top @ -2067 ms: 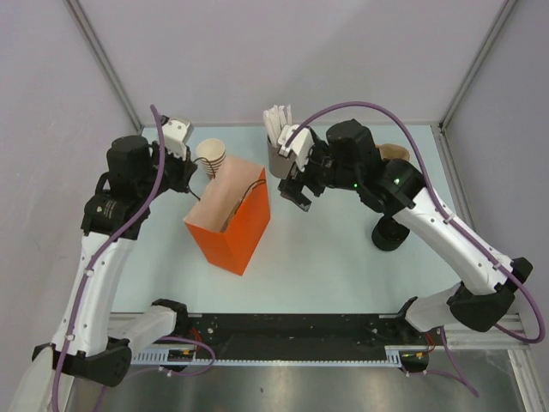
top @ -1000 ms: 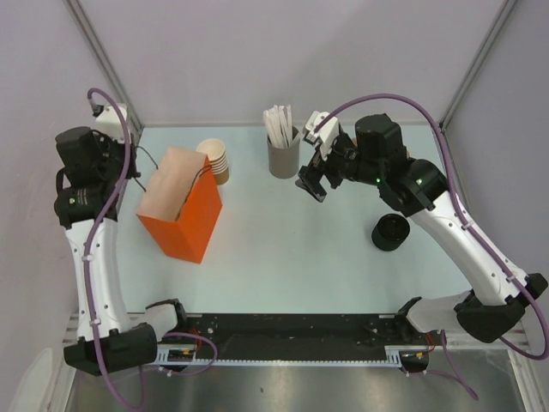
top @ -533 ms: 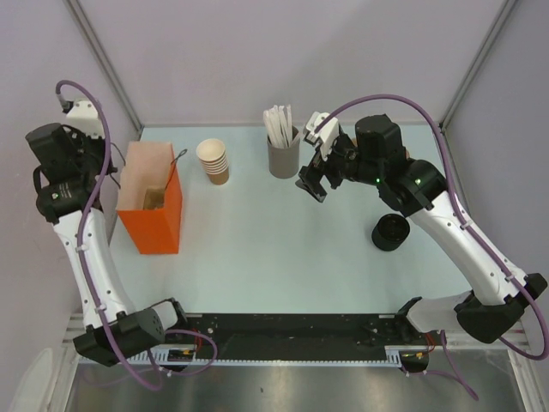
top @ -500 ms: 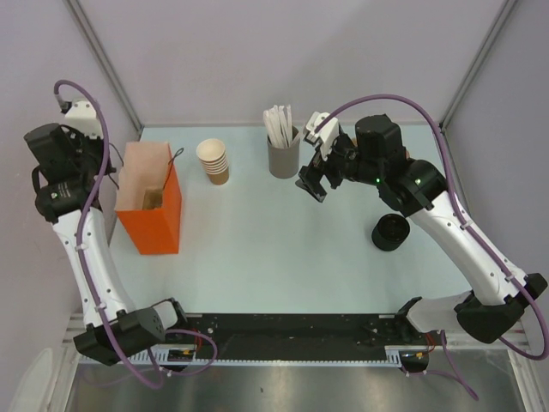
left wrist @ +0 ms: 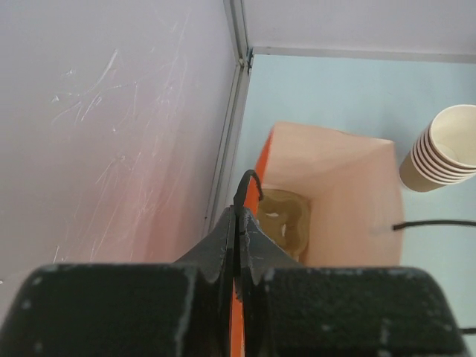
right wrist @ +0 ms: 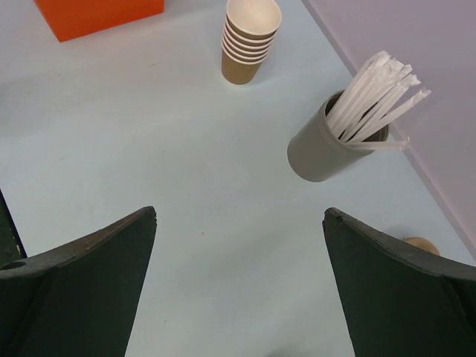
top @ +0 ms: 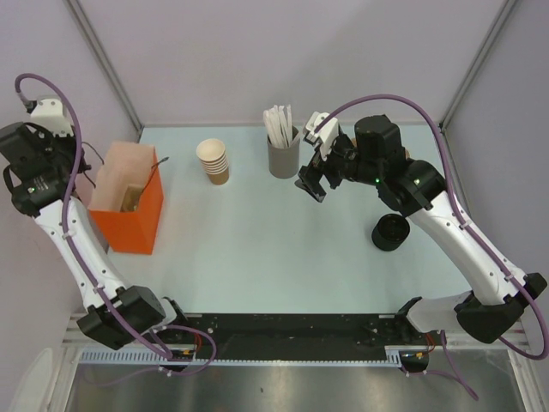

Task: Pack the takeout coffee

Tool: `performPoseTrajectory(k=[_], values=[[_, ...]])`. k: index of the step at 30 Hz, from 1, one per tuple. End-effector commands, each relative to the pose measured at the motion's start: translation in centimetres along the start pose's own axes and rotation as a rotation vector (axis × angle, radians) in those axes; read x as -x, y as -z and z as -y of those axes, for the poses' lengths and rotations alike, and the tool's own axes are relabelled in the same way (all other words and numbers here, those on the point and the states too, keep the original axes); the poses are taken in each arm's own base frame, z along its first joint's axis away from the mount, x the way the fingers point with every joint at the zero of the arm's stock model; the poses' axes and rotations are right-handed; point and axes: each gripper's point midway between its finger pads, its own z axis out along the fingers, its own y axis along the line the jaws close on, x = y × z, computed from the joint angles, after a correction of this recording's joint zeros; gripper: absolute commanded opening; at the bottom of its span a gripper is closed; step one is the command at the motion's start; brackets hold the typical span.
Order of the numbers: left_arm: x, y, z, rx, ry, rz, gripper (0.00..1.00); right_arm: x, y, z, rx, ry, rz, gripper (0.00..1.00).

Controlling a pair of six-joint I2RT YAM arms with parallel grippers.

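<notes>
— Two jobs are split between our arms. Our left gripper (left wrist: 236, 217) is pinched shut on the thin black handle (left wrist: 248, 182) of the orange paper bag (top: 129, 225), which is upright with its mouth open.

— And the takeout coffee (right wrist: 421, 244)?

— Packed already, we judge. Only a sliver of another tan thing shows at the edge of the right wrist view, beyond the grey holder (right wrist: 316, 156) of white sticks (right wrist: 375, 89) and near the back wall (right wrist: 416, 74). Something tan lies at the bag's bottom (the coffee's carrier, we think).

— So our right gripper (right wrist: 239, 219) goes next?

— We think not. Its jaws are wide apart with nothing between them, and it hovers over bare table (top: 274, 257) near the holder.

— Room?

— Tight at the bag's end. The bag is just beside the left wall (left wrist: 111, 134), and the coffee sits inside it. The sticks lean out and could be knocked. The stack of nested cups (right wrist: 245, 44) and a black round thing (top: 390, 232) stand off the middle, which looks open.
</notes>
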Motion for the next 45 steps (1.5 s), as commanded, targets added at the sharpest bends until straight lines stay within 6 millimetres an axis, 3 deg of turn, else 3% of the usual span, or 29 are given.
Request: performPoseTrajectory(k=[1,9,12,21,23,24,27,29,34,39,45], values=[[2.5,0.7,-0.7,-0.003,-0.044,0.08,0.04,1.4,0.5,0.3,-0.012,-0.001,0.055,1.0],[1.4,0.0,-1.2,0.0,-0.03,0.06,0.08,1.3,0.5,0.3,-0.013,-0.003,0.053,1.0],[1.4,0.0,-1.4,0.009,-0.032,0.065,0.13,1.1,0.4,0.2,-0.012,-0.002,0.051,1.0],[1.5,0.5,-2.6,0.037,-0.019,0.075,0.49,0.7,0.2,0.1,-0.007,-0.005,0.043,1.0],[1.9,0.7,-2.4,0.033,-0.023,0.088,0.53,0.7,0.1,0.2,-0.007,-0.005,0.041,1.0],[2.1,0.9,-2.2,0.03,-0.026,0.096,0.63,0.6,0.1,0.1,-0.005,-0.005,0.04,1.0],[3.3,1.8,-1.6,0.012,-0.034,0.137,0.72,0.7,0.0,0.2,-0.008,-0.005,0.041,1.0],[4.3,2.8,-0.7,-0.017,-0.045,0.174,0.77,0.7,0.1,0.2,-0.011,-0.005,0.04,1.0],[7.3,5.9,2.2,-0.107,-0.07,0.281,0.99,0.8,0.2,0.7,-0.027,-0.006,0.041,1.0],[9.5,9.3,6.0,-0.242,-0.108,0.377,0.99,0.7,0.3,1.8,-0.065,-0.028,0.042,1.0],[10.3,12.3,10.4,-0.353,-0.173,0.431,0.99,0.3,0.8,4.6,-0.162,-0.075,0.043,1.0]])
